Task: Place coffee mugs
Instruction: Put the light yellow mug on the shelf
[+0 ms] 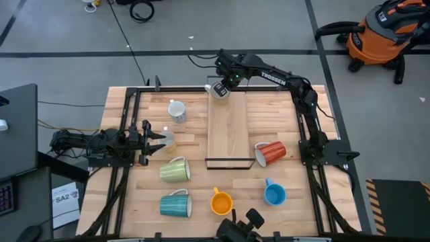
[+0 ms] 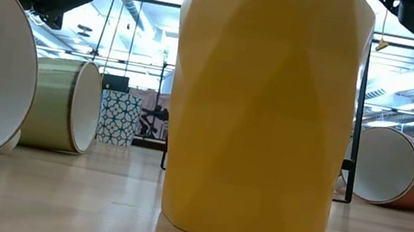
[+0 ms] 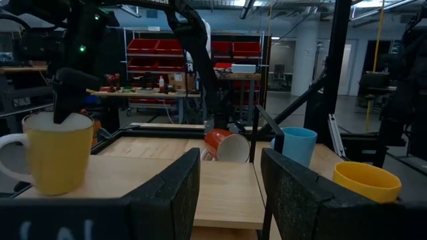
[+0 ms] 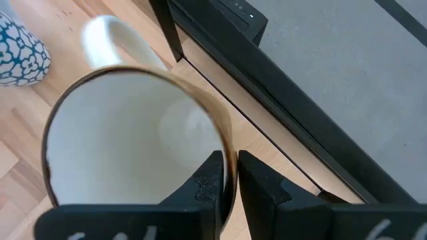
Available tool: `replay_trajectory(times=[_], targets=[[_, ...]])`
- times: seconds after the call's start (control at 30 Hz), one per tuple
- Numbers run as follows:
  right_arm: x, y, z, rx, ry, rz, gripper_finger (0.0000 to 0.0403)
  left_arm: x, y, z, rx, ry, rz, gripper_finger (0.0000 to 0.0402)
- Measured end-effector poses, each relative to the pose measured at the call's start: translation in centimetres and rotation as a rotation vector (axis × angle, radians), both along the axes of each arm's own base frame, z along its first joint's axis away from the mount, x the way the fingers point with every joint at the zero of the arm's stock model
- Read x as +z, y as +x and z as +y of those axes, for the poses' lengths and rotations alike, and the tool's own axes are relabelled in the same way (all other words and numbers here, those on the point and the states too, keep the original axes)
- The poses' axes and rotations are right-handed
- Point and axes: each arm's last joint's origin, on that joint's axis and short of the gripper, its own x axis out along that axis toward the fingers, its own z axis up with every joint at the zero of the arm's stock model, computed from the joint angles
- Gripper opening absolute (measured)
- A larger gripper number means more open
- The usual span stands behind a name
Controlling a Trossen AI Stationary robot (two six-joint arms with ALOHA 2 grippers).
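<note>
Right pincer [image 1: 219, 89] at the far end of the pale wooden board [image 1: 228, 134] lying in the middle of the wooden desk [image 1: 295, 208], pinching the rim of an upright tan-yellow ceramic mug with a white inside [image 4: 133, 133], one finger inside the rim and one outside, as seen in the right wrist view; white handle turned away from the fingers, mug standing on the board's far end near the black frame rail [image 4: 280, 93]. Left of that mug, on the bare desk, a white mug with a blue mottled pattern [image 1: 177, 111], upright. Left pincer [image 1: 156, 139] high over the desk's left side, fingers [image 3: 167, 193] spread, nothing between them, pointing across the desk toward the board. Lying on its side right of the board, a red-orange mug [image 1: 271, 153], white opening toward the board. Nearer the front edge: a pale green mug [image 1: 175, 170] and a teal mug [image 1: 175, 205], both on their sides; an orange-yellow mug [image 1: 221, 202] and a blue mug [image 1: 274, 194], both upright. Filling the low view, the faceted yellow wall of the orange-yellow mug, close to that camera.
</note>
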Motion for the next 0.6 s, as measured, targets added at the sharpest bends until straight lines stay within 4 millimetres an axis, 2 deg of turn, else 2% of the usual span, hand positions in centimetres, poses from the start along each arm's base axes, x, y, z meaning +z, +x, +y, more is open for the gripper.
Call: replay_trajectory(times=[0.6], targets=[[0.18, 0.16, -0.39, -0.006, -0.022, -0.034, 0.0055, 0.00, 0.00, 0.00, -0.001, 0.000, 0.000, 0.0167]])
